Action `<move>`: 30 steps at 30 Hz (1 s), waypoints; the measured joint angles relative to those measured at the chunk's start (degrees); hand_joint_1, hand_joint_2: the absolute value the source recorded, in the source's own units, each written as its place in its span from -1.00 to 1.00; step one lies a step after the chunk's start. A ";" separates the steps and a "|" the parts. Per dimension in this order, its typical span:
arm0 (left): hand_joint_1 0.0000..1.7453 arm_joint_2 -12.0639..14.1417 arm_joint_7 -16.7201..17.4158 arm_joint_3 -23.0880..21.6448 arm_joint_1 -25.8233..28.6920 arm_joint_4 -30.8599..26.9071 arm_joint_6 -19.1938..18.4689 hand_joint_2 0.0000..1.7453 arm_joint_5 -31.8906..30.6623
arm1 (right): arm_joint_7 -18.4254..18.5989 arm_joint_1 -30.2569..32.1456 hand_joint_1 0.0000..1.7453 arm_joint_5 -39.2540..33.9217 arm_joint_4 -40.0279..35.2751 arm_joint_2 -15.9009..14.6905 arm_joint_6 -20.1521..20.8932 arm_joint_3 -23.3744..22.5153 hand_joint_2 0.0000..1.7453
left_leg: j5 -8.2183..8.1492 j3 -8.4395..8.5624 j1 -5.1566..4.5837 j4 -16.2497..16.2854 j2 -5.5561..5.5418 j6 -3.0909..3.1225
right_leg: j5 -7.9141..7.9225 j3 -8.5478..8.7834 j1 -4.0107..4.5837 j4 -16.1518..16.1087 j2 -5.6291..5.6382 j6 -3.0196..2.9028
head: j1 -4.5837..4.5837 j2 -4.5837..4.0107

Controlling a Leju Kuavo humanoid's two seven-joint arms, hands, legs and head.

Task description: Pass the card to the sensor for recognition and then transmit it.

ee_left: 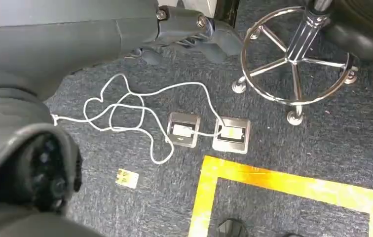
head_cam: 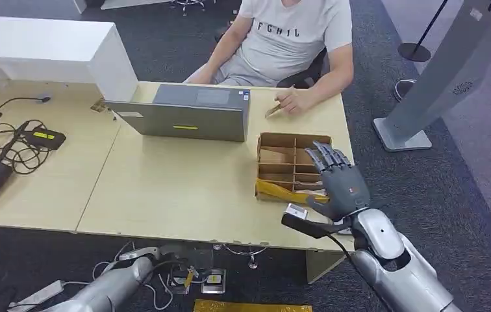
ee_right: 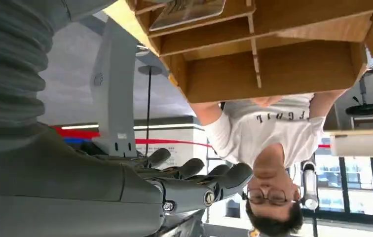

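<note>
Head view: the desk [head_cam: 184, 188] carries a laptop [head_cam: 188, 114] at its far edge and a divided cardboard box [head_cam: 288, 166] at its right edge. My right hand [head_cam: 337, 182] hovers over that box, fingers spread, empty. A seated person holds a card: judged light, thin, stiff and slick, best pinched by an exposed edge. Right wrist view alone shows the dividers from close. Left wrist view shows my left hand [ee_left: 194, 37] hanging above carpet, fingers open, empty.
</note>
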 joint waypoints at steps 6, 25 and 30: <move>-1.00 0.13 0.50 0.09 0.00 0.00 -0.13 -1.00 0.00 | 0.22 -1.19 -1.00 -1.12 3.71 2.58 1.09 0.96 1.00 | 0.00 0.00 0.02 0.00 0.00 0.00 | 0.00 -0.01 0.02 0.00 0.00 0.00 | 0.00 0.00; -1.00 0.22 1.03 0.09 -0.02 -0.07 -0.94 -1.00 -0.66 | 2.62 -2.33 -1.00 -1.88 11.14 4.28 -1.99 0.33 1.00 | 0.00 0.02 0.02 0.01 0.02 -0.01 | 0.00 -0.02 0.02 -0.01 0.02 0.00 | 0.00 0.00; -1.00 0.22 1.03 0.09 -0.03 -0.17 -1.20 -1.00 -0.74 | 2.60 -2.28 -1.00 -1.46 11.71 4.33 -1.46 -0.50 1.00 | 0.00 0.02 0.02 0.01 0.02 -0.01 | 0.00 -0.02 0.02 -0.01 0.02 0.00 | -0.02 0.00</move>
